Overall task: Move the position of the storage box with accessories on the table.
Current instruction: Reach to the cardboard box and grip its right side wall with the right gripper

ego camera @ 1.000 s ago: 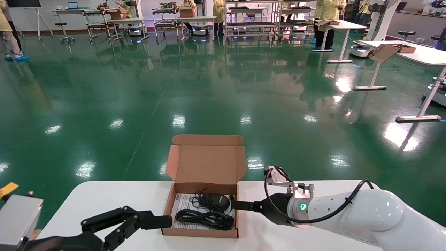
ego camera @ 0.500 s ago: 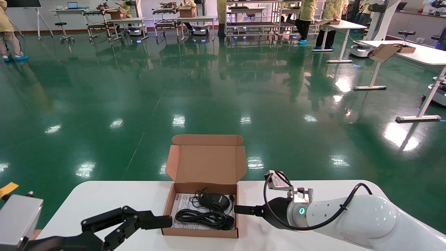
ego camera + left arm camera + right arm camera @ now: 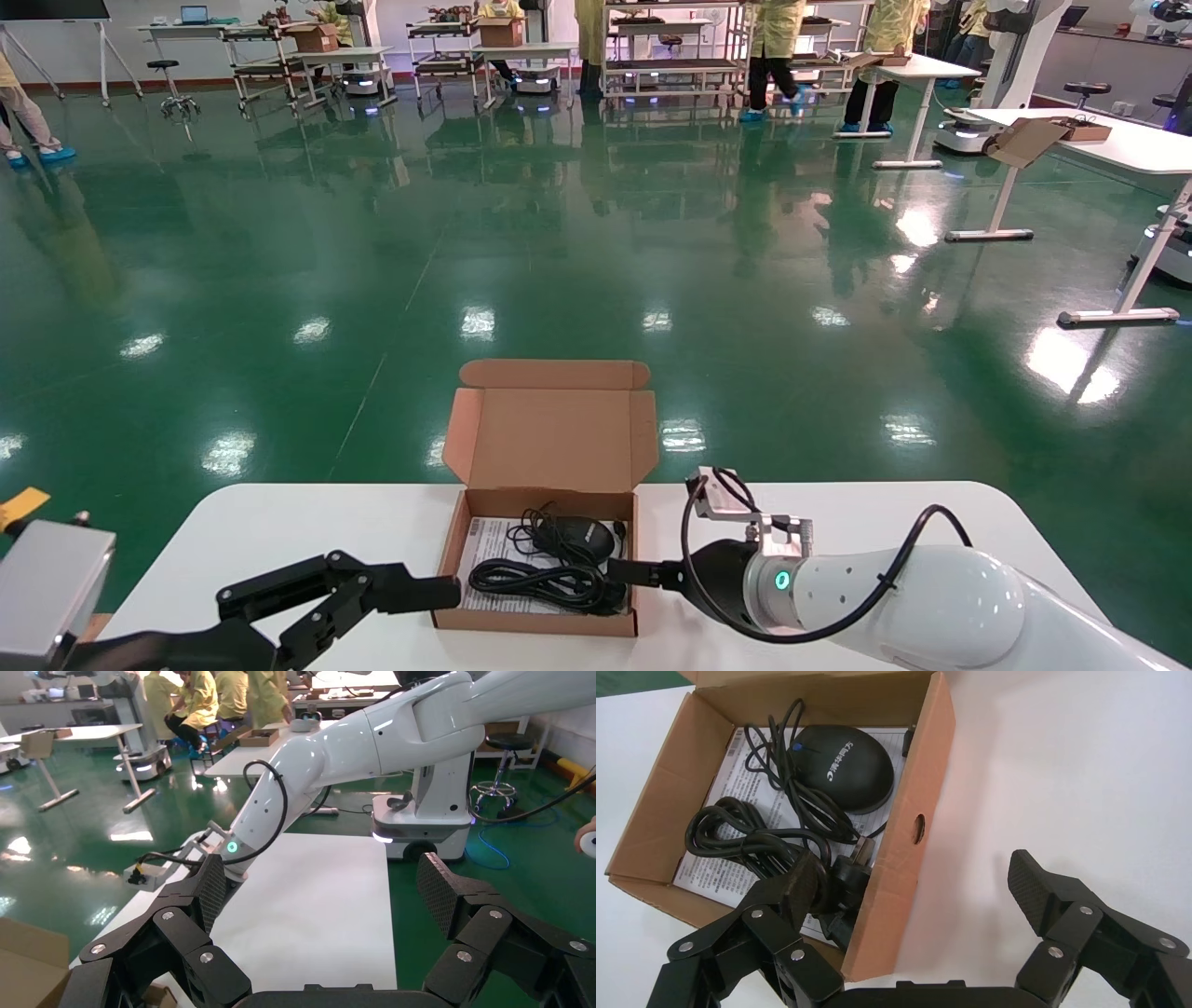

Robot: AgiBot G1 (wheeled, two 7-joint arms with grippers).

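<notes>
The brown storage box (image 3: 545, 559) sits on the white table (image 3: 838, 522) with its lid standing open. Inside lie a black mouse (image 3: 582, 538), a coiled black cable (image 3: 535, 580) and a printed paper sheet (image 3: 484, 550). My right gripper (image 3: 626, 570) is open and straddles the box's right wall (image 3: 905, 846): one finger (image 3: 800, 888) is inside over the cable (image 3: 736, 836), the other (image 3: 1035, 885) is outside above the table (image 3: 1074, 776). The mouse (image 3: 849, 766) lies beyond the inner finger. My left gripper (image 3: 410, 596) is open and empty, just left of the box.
The table's far edge runs just behind the box, with green floor (image 3: 559, 233) beyond. In the left wrist view the open left gripper (image 3: 323, 896) faces bare table (image 3: 316, 910) and the right arm (image 3: 281, 797). Far tables and people stand at the back.
My right gripper has moved down at the box, and its fingers now straddle the right wall. The left arm and the box have not moved.
</notes>
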